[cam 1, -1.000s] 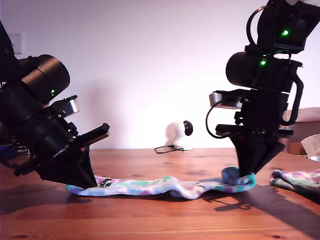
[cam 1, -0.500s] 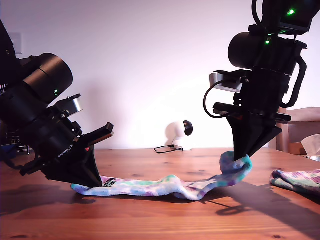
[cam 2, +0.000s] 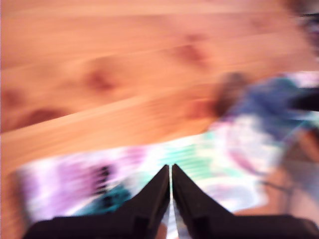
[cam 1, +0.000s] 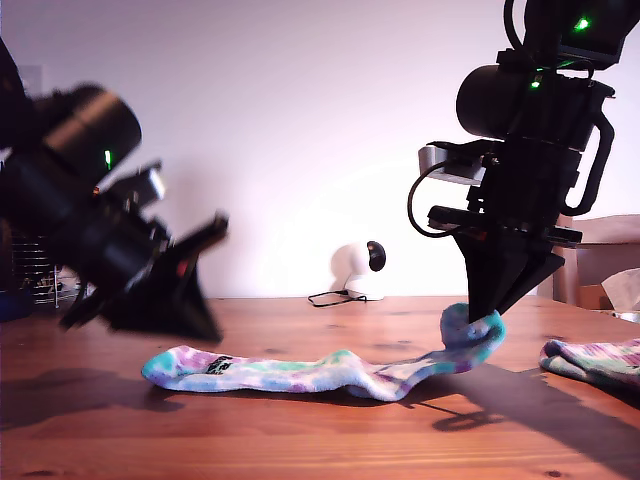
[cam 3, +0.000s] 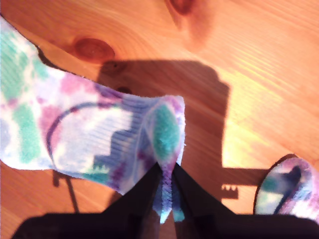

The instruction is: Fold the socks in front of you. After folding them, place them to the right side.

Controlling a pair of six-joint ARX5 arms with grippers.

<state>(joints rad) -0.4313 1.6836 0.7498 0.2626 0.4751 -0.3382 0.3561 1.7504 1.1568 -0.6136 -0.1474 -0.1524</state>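
- Now, exterior view: my second gripper (cam 1: 487, 318) in the right half pinches the toe of the sock (cam 1: 320, 372), which stretches across the lower middle of the wooden table (cam 1: 300, 440); my first gripper (cam 1: 205, 325), blurred at left, hangs above the cuff.
- First wrist view: jaws pressed together, nothing between them, sock smeared below.
- Second wrist view: only a thin fold is clamped, so I judge a quick lift could slip it free. Another sock (cam 3: 289, 191) lies lower right.

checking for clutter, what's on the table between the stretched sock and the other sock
Nothing: in the exterior view, only bare table with shadow lies between the stretched sock and the other sock.
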